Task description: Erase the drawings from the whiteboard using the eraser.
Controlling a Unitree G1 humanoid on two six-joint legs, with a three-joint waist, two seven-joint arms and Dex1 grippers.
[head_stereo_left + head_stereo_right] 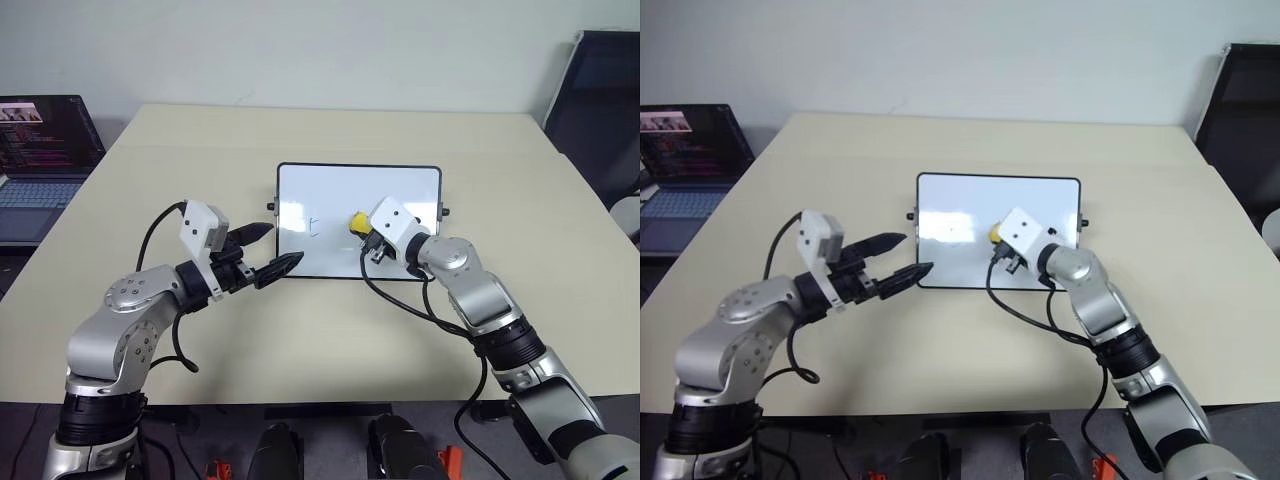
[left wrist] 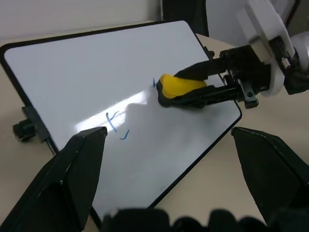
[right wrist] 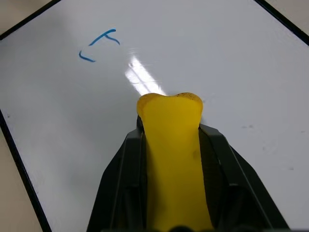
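The whiteboard (image 1: pixel 330 190) lies flat in the middle of the table, black-framed. My right gripper (image 1: pixel 362 230) is shut on the yellow eraser (image 1: pixel 356 219), which it holds over the right half of the board; the eraser (image 2: pixel 176 86) has its dark underside down against or just above the surface. Thin blue drawings (image 1: pixel 313 228) sit left of the eraser, in the board's left part, and appear as two short strokes (image 3: pixel 101 41). A tiny blue trace (image 2: pixel 155 82) peeks out at the eraser's tip. My left gripper (image 1: pixel 283 245) hovers open at the board's near left corner, holding nothing.
An open laptop (image 1: pixel 40 150) stands at the table's left edge. A black chair (image 1: pixel 600 100) is behind the far right corner. Bare tan table (image 1: pixel 320 340) stretches between the board and the near edge.
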